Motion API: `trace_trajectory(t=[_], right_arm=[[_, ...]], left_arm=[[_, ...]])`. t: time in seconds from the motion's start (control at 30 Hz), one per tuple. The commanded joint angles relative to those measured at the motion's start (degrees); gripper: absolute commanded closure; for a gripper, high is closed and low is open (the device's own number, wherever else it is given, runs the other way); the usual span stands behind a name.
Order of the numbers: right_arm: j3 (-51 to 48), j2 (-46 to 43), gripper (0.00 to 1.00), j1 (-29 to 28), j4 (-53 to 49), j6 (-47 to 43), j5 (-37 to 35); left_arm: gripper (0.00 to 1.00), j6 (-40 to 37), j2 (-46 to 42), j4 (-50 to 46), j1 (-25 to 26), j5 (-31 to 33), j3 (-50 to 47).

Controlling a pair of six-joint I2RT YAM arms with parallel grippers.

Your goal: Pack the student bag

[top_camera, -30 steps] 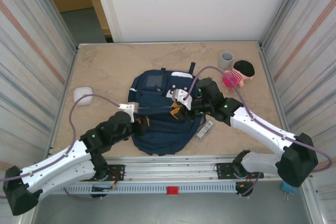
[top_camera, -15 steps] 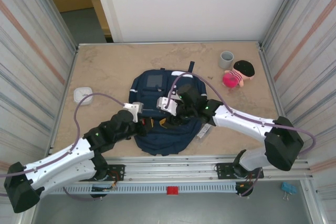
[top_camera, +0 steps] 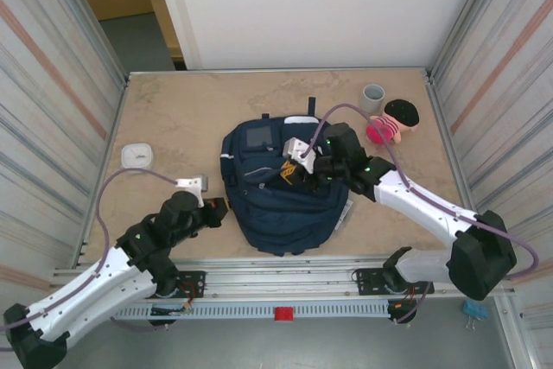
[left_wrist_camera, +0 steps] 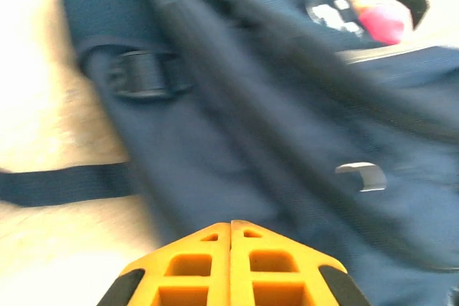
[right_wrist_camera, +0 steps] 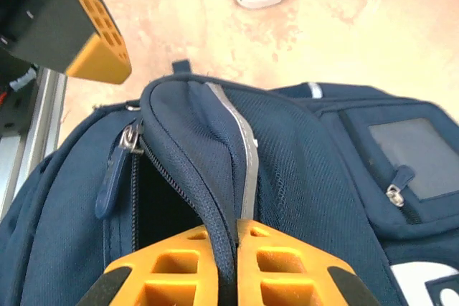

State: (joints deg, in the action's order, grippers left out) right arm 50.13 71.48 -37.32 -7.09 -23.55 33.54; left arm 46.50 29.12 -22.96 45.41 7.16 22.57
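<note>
Top view: bag (top_camera: 285, 205) lies mid-frame, with the right gripper (top_camera: 289, 170) on its upper part and the left gripper (top_camera: 218, 211) at its left edge.
Left wrist: fingers (left_wrist_camera: 193, 270) pressed together, bottom centre.
Right wrist: fingers (right_wrist_camera: 280, 270) pinching the bag's zipper-side rim.

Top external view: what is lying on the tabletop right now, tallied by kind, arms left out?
student bag: 1
grey cup: 1
plush doll: 1
small white case: 1
pale flat item at the bag's right edge, partly hidden, kind unclear: 1
Total: 5
</note>
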Motion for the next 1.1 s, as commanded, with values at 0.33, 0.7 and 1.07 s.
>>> trace_trajectory(t=[0.33,0.7,1.07], right_arm=[[6.0,1.9,1.0,-2.4,1.3,1.9,4.6],[6.9,3.2,1.0,-4.5,2.0,3.0,4.3],[6.5,1.1,1.0,-5.7,0.6,1.0,8.1]], left_arm=[[0.6,-4.4,1.4,1.9,2.1,-6.6,7.9],[0.32,-3.6,24.3,-7.3,17.6,10.6,21.9],[0.35,-0.3,28.7,-0.2,14.1,13.6,19.4]])
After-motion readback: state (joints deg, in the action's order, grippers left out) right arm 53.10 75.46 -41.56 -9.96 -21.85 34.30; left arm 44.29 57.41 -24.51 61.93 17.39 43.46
